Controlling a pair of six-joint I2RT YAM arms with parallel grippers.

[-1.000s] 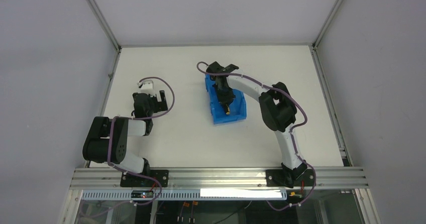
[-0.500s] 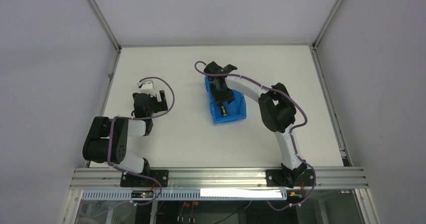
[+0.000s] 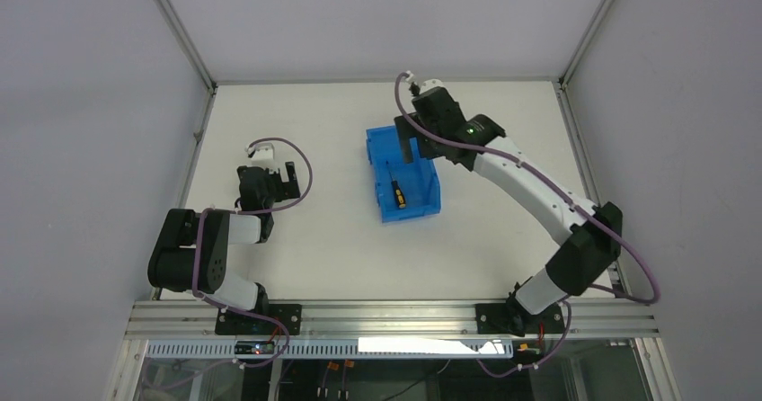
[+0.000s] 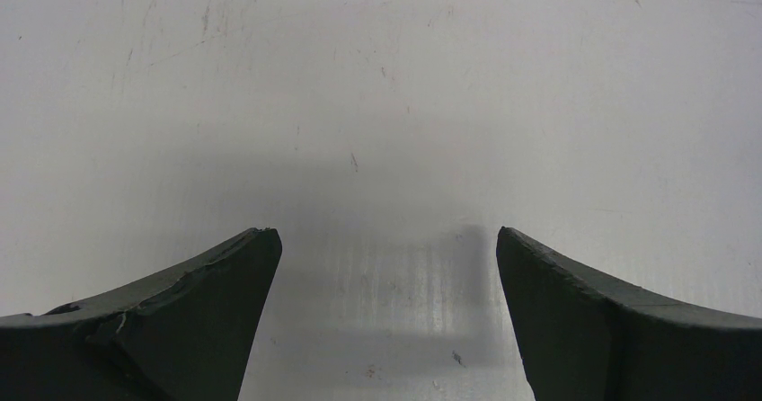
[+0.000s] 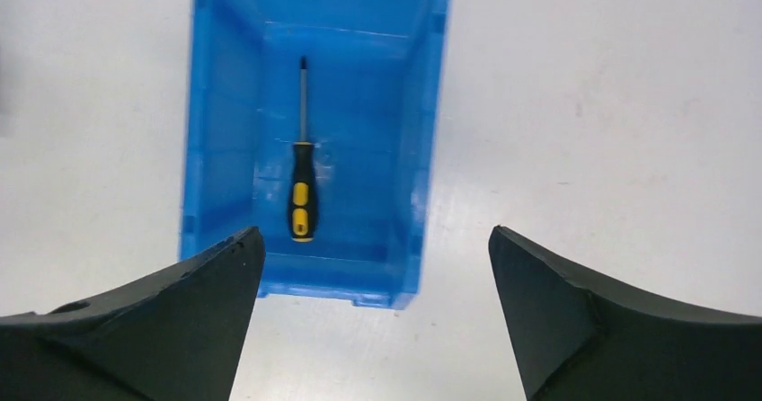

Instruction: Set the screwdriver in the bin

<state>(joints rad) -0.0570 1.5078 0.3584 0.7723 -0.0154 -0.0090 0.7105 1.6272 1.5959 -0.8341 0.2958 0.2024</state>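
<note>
Found the left gripper [image 3: 286, 178] low over the table [image 3: 305, 248] near its left edge. Jaws parted wide and held nothing, with only bare white surface between them in the wrist view. Saw no part for it in this step; best left idle there, well apart from the bin.

Further right, about mid-table and toward the far edge, found the bin [image 3: 429, 205]. Found the screwdriver [image 3: 397, 192] lying flat on its floor, along the bin's length and clear of both long walls. Judged the placing itself done.

Just right of that, found the right gripper [image 3: 409, 149] high above the bin's far end. Jaws spread wide and empty, touching neither bin nor tool. Judged the step in hand to be the retreat. Called for lifting straight up before swinging off toward the right edge, with the jaws kept apart. Called also for keeping fingers and forearm well above the rim, so as not to nudge the bin or shake the tool toward its lower end wall.
</note>
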